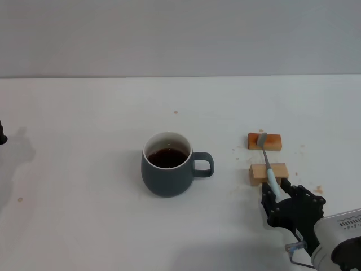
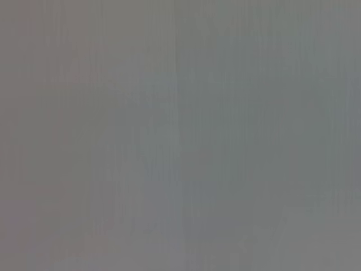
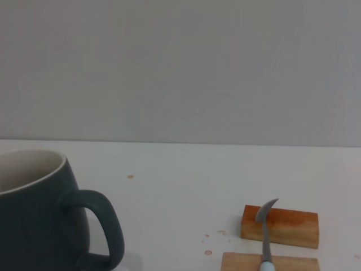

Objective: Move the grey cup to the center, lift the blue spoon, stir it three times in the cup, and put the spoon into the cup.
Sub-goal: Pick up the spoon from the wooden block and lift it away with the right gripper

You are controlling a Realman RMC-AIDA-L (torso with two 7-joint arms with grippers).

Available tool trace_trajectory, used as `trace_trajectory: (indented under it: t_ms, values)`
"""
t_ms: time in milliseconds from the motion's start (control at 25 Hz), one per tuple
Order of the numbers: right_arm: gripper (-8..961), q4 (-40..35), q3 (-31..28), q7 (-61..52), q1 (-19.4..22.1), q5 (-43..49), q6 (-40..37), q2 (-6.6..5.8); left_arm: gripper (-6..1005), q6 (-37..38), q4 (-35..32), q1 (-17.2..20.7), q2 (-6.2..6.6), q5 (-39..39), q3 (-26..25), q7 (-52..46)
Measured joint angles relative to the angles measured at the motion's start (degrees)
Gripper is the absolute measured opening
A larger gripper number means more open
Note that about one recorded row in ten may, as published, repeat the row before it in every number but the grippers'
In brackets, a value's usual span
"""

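Note:
The grey cup (image 1: 166, 175) stands upright in the middle of the white table, holding dark liquid, its handle pointing to the right. It also shows in the right wrist view (image 3: 34, 226). The blue spoon (image 1: 267, 161) lies across two small wooden blocks to the right of the cup, its metal bowl on the far block and its pale blue handle towards me. It also shows in the right wrist view (image 3: 265, 226). My right gripper (image 1: 275, 192) is open at the near end of the spoon handle, a finger on either side. My left gripper (image 1: 1, 135) is parked at the far left edge.
The far wooden block (image 1: 265, 141) and the near wooden block (image 1: 268, 173) carry the spoon. Small brown drips dot the table near the blocks and behind the cup. The left wrist view shows only a blank grey surface.

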State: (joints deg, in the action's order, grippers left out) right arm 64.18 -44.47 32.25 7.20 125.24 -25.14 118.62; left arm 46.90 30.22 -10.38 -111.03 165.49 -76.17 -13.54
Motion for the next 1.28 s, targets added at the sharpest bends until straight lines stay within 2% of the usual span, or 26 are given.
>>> trace_trajectory:
  t_ms: [240,320,520,960,1160,1280]
  values:
    - [416,0.1,-0.1,0.0,0.1,0.0,-0.1,0.03,-2,-0.5,0.3,0.1,0.00,0.0,0.1,0.1]
    - [241,0.2,-0.1,0.0,0.0,-0.1,-0.1,0.03,-2,-0.5,0.4,0.1,-0.01,0.0,0.1,0.1]
    - [123,0.4,-0.1,0.0,0.0,-0.1,-0.2,-0.02,-2,-0.6,0.4,0.2,-0.03,0.0,-0.1,0.1]
    - [122,1.2,-0.4,0.3,-0.2,0.1,0.0,-0.19,-2,-0.6,0.2,0.1,-0.20,0.0,-0.1,0.1]
    - [122,4.9,-0.6,0.7,0.8,0.5,0.5,-1.65,-2,-0.7,-0.1,0.0,-0.34,0.0,-0.1,0.1]
    - [122,6.8,-1.3,2.2,1.7,0.5,1.4,-2.10,-2,-0.7,-0.2,0.0,-0.46,0.0,-0.3,0.1]
